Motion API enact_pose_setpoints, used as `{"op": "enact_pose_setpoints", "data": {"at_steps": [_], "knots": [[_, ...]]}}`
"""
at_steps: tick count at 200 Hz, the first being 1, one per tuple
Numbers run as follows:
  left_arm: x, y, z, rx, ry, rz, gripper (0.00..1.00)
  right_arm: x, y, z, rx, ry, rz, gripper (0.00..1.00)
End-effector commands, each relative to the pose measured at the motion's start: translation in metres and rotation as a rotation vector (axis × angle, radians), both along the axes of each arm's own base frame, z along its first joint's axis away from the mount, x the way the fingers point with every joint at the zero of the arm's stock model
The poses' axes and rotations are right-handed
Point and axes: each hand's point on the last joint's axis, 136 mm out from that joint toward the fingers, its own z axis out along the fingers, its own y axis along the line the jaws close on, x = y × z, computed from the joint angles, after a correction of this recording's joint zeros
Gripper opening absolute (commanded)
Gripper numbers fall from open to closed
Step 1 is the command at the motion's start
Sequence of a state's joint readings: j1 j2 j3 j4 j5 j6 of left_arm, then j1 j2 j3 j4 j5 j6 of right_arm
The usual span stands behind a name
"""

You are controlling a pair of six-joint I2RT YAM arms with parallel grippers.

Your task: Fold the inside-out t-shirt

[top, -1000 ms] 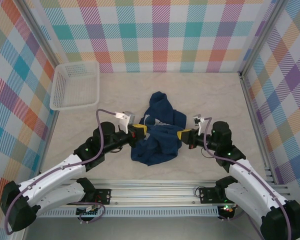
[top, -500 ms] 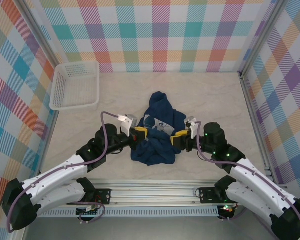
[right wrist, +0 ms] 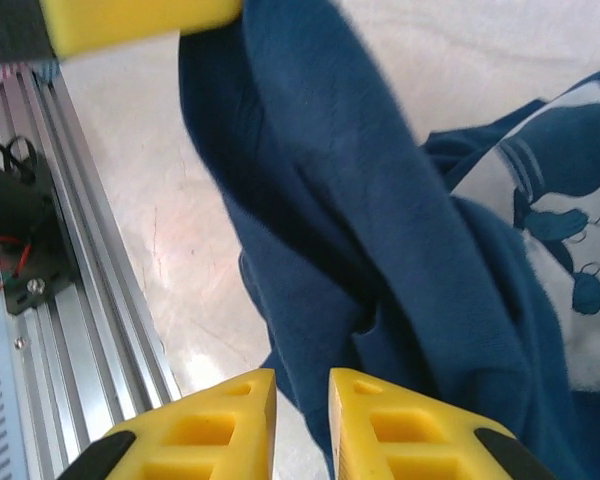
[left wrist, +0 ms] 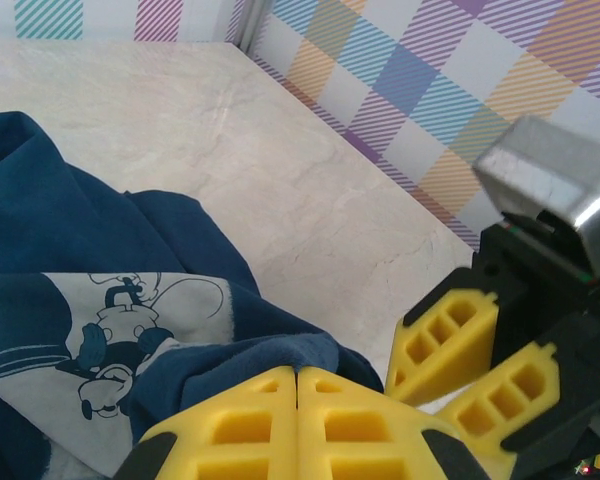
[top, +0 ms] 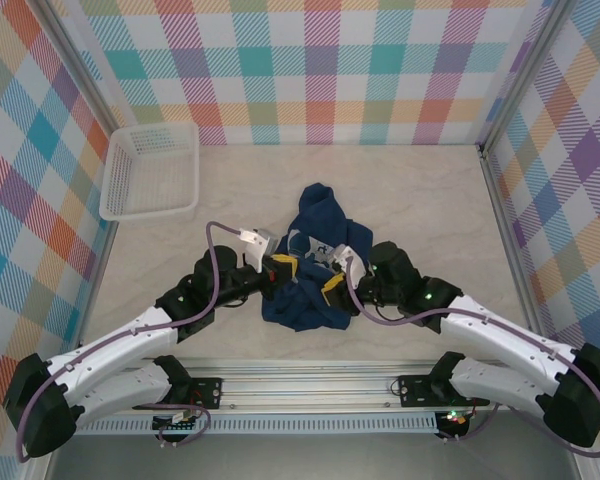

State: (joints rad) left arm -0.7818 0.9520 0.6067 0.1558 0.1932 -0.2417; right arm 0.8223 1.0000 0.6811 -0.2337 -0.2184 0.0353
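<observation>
Tabletop (top: 420,190) pale marble, walls (top: 320,70) plaid; left jaws pinch t-shirt (top: 320,222), right jaws slightly parted.

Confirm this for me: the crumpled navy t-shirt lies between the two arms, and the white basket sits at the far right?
Not quite: the top external view shows the white basket at the far left. The rest about the t-shirt holds.

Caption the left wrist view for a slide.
Left gripper pinching the crumpled navy t-shirt, right gripper open alongside.
</observation>
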Motion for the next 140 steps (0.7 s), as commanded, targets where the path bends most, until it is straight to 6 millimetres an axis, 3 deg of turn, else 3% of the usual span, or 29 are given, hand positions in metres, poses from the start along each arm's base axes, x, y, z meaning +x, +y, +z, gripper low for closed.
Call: {"op": "enact_pose_setpoints", "data": {"at_steps": [1, 39, 92, 140], "knots": [[0.001, -0.002, 0.016, -0.012, -0.032, -0.015, 0.0, 0.011, -0.001, -0.001, -0.046, -0.056, -0.017, 0.21], [0.0, 0.0, 0.016, -0.013, -0.032, -0.01, 0.0, 0.027, 0.002, -0.007, -0.095, -0.077, -0.052, 0.26], [0.001, 0.003, 0.018, -0.012, -0.038, 0.004, 0.0, 0.018, 0.013, -0.016, -0.079, -0.02, 0.011, 0.28], [0.002, 0.002, 0.019, -0.015, -0.04, 0.008, 0.0, 0.018, 0.01, -0.025, -0.108, -0.002, 0.006, 0.27]]}}
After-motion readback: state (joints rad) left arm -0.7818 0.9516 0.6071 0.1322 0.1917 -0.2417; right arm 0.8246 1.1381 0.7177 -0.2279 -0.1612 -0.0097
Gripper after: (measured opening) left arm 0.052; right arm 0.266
